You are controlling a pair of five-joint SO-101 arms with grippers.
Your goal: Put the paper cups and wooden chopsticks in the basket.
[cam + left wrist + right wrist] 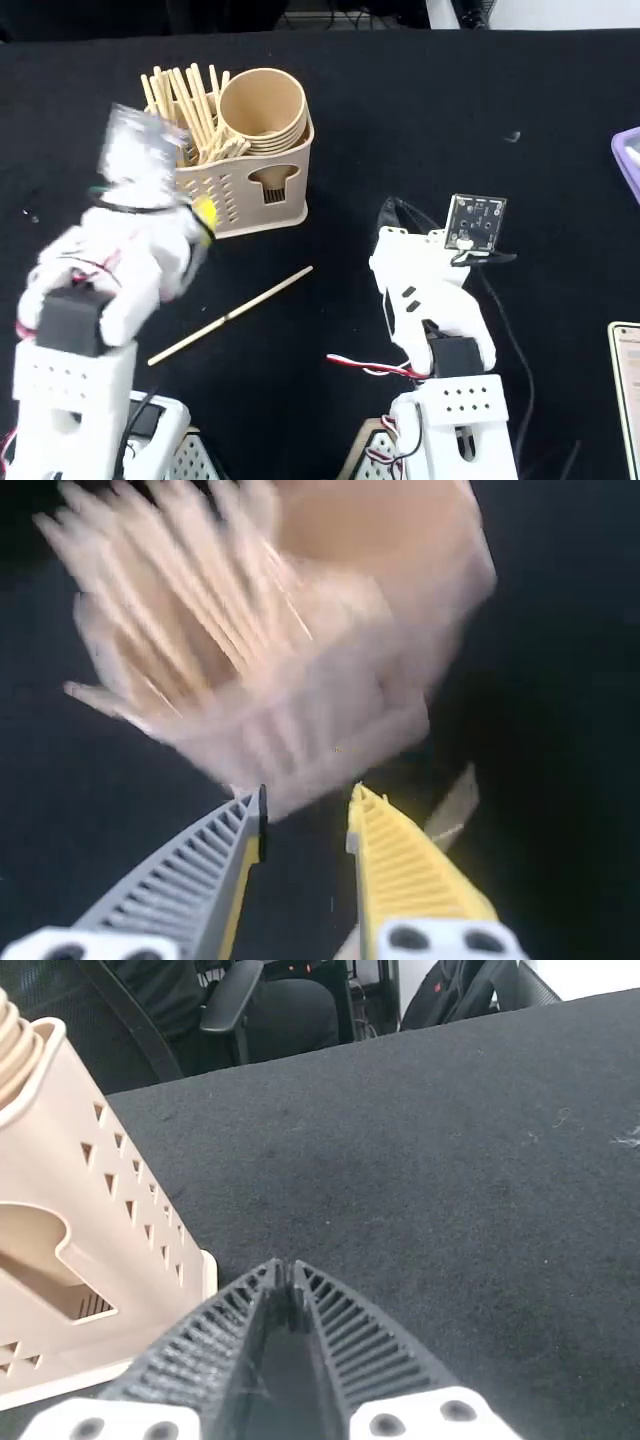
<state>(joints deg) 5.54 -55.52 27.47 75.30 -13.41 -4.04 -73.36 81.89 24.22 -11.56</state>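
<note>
- A beige perforated plastic basket [250, 190] stands on the black table [420, 120], toward the far left.
- A stack of tan paper cups [262, 105] sits tilted in the basket's right part. A bundle of pale wooden chopsticks [185, 100] leans in its left part, right beside the cups.
- A single wooden chopstick [232, 313] lies flat on the table in front of the basket, apart from it, between the two arms.
- The left end effector [305, 802] has one grey finger and one yellow. It is near the basket's front left corner, its fingers a little apart with nothing between them.
- The right end effector [290, 1268] is black and ribbed. It sits low over the table near the basket's right end, its fingers pressed together on nothing.
</note>
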